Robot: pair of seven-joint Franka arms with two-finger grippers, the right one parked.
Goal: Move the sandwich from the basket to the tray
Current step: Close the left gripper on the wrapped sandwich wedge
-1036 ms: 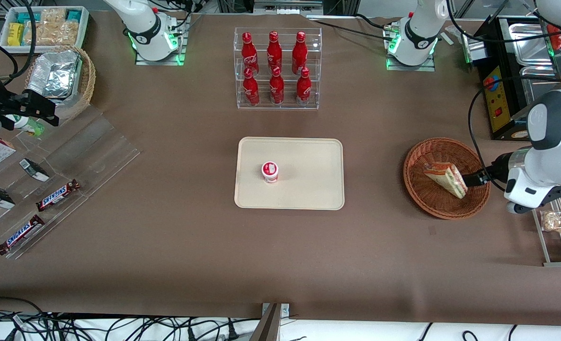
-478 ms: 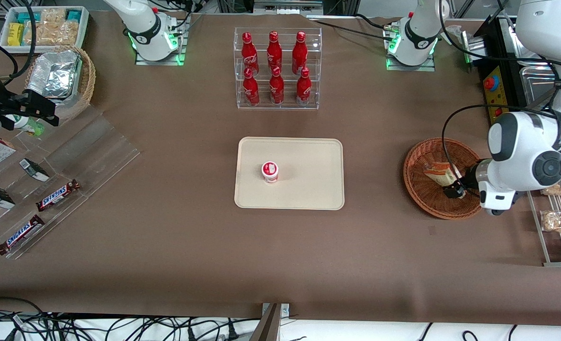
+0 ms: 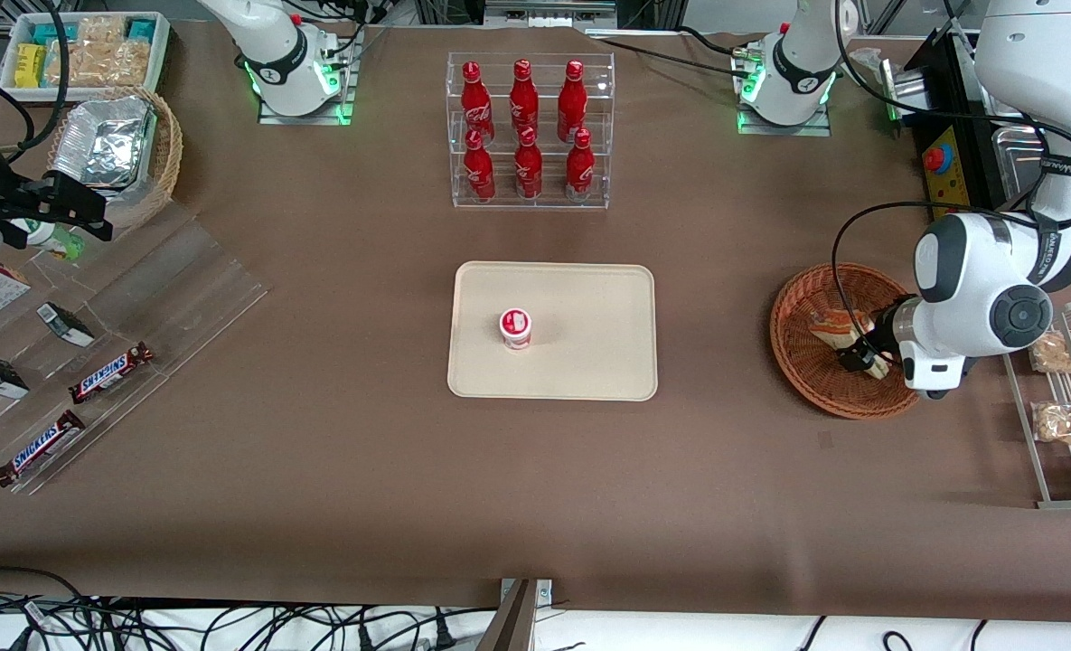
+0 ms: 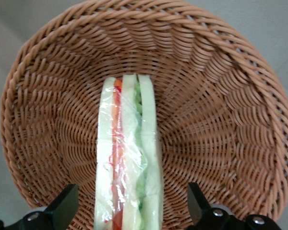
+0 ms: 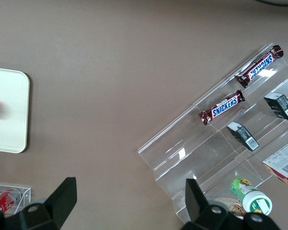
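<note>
The sandwich (image 4: 128,158), a clear-wrapped wedge of pale bread with red and green filling, stands on edge in the reddish-brown woven basket (image 4: 221,110). My gripper (image 4: 129,211) is open and down inside the basket, one finger on each side of the sandwich, with a gap between each finger and the bread. In the front view the gripper (image 3: 860,354) hides part of the sandwich (image 3: 829,325) in the basket (image 3: 797,362), which sits toward the working arm's end of the table. The cream tray (image 3: 589,307) lies at mid-table.
A small red-and-white cup (image 3: 515,327) stands on the tray. A clear rack of red bottles (image 3: 529,131) stands farther from the front camera than the tray. A metal rack with snack bags (image 3: 1064,398) is beside the basket. Candy bar shelves (image 3: 92,362) lie toward the parked arm's end.
My wrist has moved down toward the basket. The gripper now points down into the basket and straddles the sandwich, which has not moved.
</note>
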